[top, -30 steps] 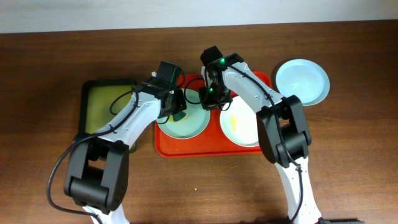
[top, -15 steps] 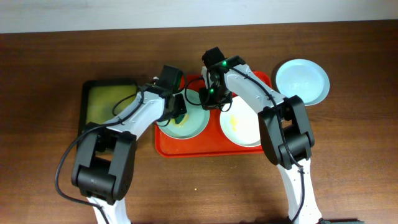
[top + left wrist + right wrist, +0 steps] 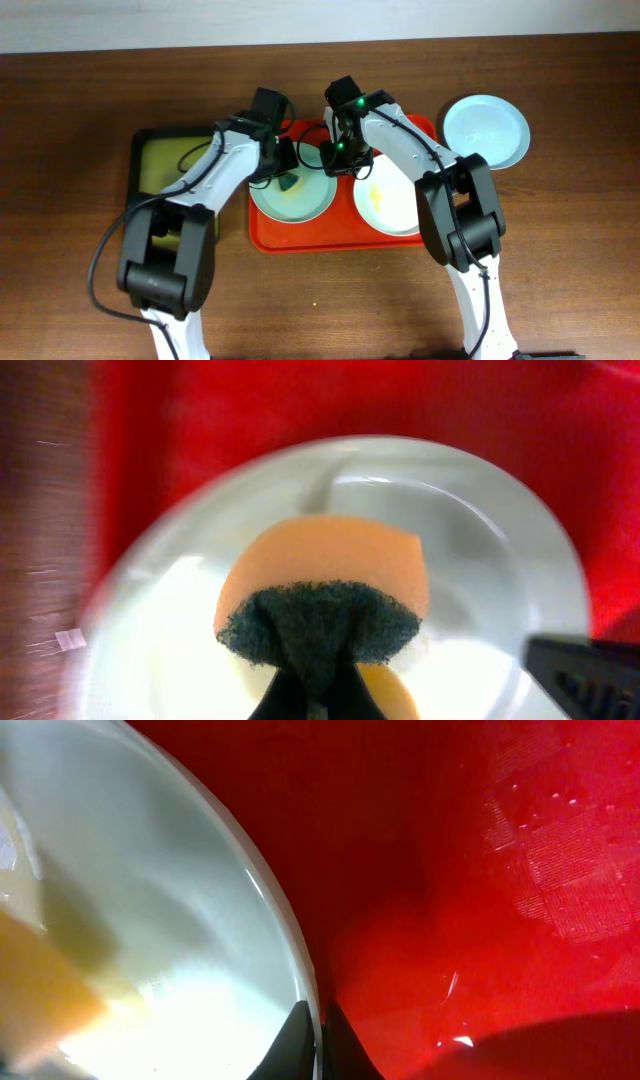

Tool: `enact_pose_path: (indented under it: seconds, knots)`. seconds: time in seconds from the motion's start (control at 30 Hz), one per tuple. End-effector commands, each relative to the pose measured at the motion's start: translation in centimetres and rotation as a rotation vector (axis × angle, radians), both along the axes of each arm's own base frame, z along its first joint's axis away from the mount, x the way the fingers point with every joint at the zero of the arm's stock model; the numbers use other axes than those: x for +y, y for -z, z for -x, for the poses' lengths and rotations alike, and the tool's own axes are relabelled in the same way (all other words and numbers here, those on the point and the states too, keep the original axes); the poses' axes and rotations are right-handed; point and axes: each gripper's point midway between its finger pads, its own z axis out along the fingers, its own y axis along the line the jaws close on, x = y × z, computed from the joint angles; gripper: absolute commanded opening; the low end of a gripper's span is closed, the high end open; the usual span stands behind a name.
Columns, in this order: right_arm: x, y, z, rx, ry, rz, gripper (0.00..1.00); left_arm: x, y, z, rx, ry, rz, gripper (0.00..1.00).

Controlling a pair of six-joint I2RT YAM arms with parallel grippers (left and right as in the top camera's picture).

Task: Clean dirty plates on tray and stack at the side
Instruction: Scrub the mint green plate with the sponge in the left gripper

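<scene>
A pale mint plate (image 3: 293, 195) lies on the left part of the red tray (image 3: 330, 240); it fills the left wrist view (image 3: 160, 610). My left gripper (image 3: 283, 172) is shut on an orange sponge with a dark green scrub side (image 3: 322, 595), held over this plate. My right gripper (image 3: 337, 165) is shut on the plate's rim (image 3: 300, 990), one finger on each side. A white plate (image 3: 392, 203) with a yellow smear lies on the tray's right part. A second mint plate (image 3: 486, 131) sits on the table right of the tray.
A smaller black-rimmed tray with a yellow-green inside (image 3: 170, 165) sits left of the red tray. The brown wooden table (image 3: 330, 300) surrounds everything. The red tray's wet floor shows in the right wrist view (image 3: 480, 870).
My left gripper with the sponge is in nearly the same place over the mint plate. The right gripper has stayed on the plate's rim.
</scene>
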Motion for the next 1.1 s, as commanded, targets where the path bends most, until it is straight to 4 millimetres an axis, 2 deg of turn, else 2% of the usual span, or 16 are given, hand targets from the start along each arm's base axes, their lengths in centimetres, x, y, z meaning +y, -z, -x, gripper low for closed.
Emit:
enact_pose_path:
  seconds: [0.0, 0.1, 0.2, 0.3, 0.4, 0.5, 0.67, 0.8, 0.87, 0.9, 1.0, 1.07]
  knots:
    - [-0.8, 3.0, 1.4, 0.057, -0.003, 0.062, 0.04, -3.5, 3.6, 2.1, 0.105, 0.092, 0.061, 0.0]
    - [-0.8, 3.0, 1.4, 0.058, -0.002, 0.062, 0.04, -3.0, 5.3, 2.5, 0.141, 0.086, 0.035, 0.0]
    - [-0.8, 3.0, 1.5, 0.058, -0.003, 0.063, 0.04, 1.4, 5.6, 2.3, 0.145, 0.021, -0.14, 0.0]
    - [-0.8, 3.0, 1.4, 0.056, -0.002, 0.065, 0.04, 5.7, 4.3, 2.2, 0.162, -0.036, -0.307, 0.0]
    - [-0.8, 3.0, 1.4, 0.055, -0.002, 0.065, 0.04, 8.1, 1.7, 1.2, 0.135, -0.075, -0.397, 0.0]
    - [-0.8, 3.0, 1.4, 0.055, -0.002, 0.065, 0.04, 6.9, -0.1, 0.3, 0.089, -0.073, -0.343, 0.0]
    - [-0.7, 3.0, 1.3, 0.049, -0.002, 0.062, 0.04, -1.0, 0.8, 0.0, 0.073, 0.058, -0.011, 0.0]
    - [-0.7, 3.0, 1.3, 0.049, -0.002, 0.062, 0.04, -4.3, 2.0, 1.4, 0.076, 0.128, 0.072, 0.0]
    - [-0.8, 3.0, 1.3, 0.05, -0.002, 0.062, 0.04, -4.7, 2.7, 2.4, 0.089, 0.172, 0.052, 0.0]
    - [-0.8, 3.0, 1.3, 0.052, -0.003, 0.063, 0.04, -4.2, 3.0, 2.8, 0.106, 0.168, 0.028, 0.0]
    - [-0.9, 3.0, 1.5, 0.057, -0.003, 0.067, 0.04, -1.7, 3.3, 4.0, 0.161, 0.137, -0.076, 0.0]
    - [-0.9, 3.0, 1.4, 0.056, -0.002, 0.066, 0.04, 0.2, 2.7, 4.2, 0.182, 0.131, -0.117, 0.0]
